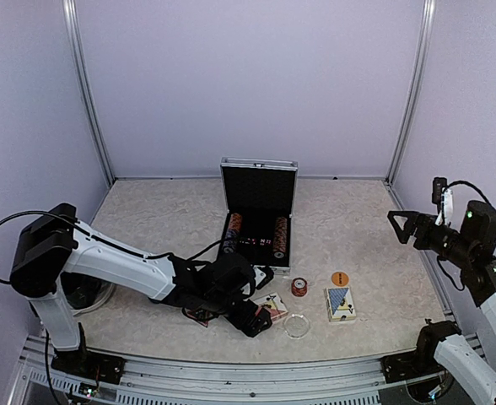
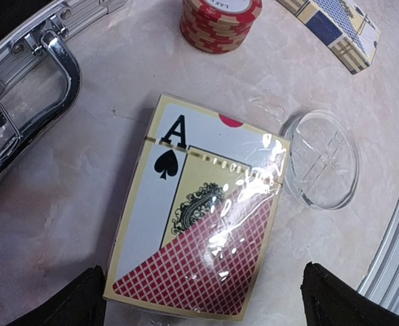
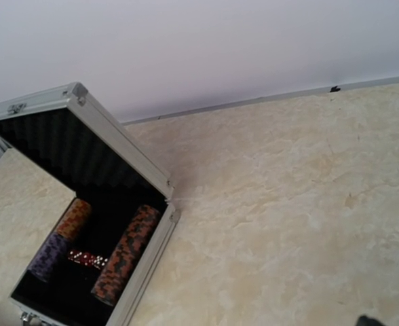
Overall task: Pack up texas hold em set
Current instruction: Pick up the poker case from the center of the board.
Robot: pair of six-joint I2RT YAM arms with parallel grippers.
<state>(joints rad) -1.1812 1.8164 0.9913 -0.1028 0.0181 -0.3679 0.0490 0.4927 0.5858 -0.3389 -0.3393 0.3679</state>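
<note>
The silver briefcase (image 1: pixel 258 187) stands open at the table's middle, with chip rows (image 3: pixel 125 255) and red dice in its black lining. In front of it a red-backed card deck (image 2: pixel 199 238) lies flat, showing the ace of spades. My left gripper (image 2: pixel 206 309) is open, and its black fingertips (image 2: pixel 74 302) stand on either side of the deck's near end, not touching it. A stack of red chips (image 2: pixel 220 24), an orange button (image 1: pixel 340 278) and a blue card deck (image 1: pixel 341 302) lie to the right. My right gripper (image 1: pixel 402 225) hangs open, high at the right, holding nothing.
A clear round dish (image 2: pixel 321 168) lies just right of the red deck. The briefcase handle (image 2: pixel 40 88) and latch are close on the left in the left wrist view. The table's front rail (image 1: pixel 248 371) runs near the deck.
</note>
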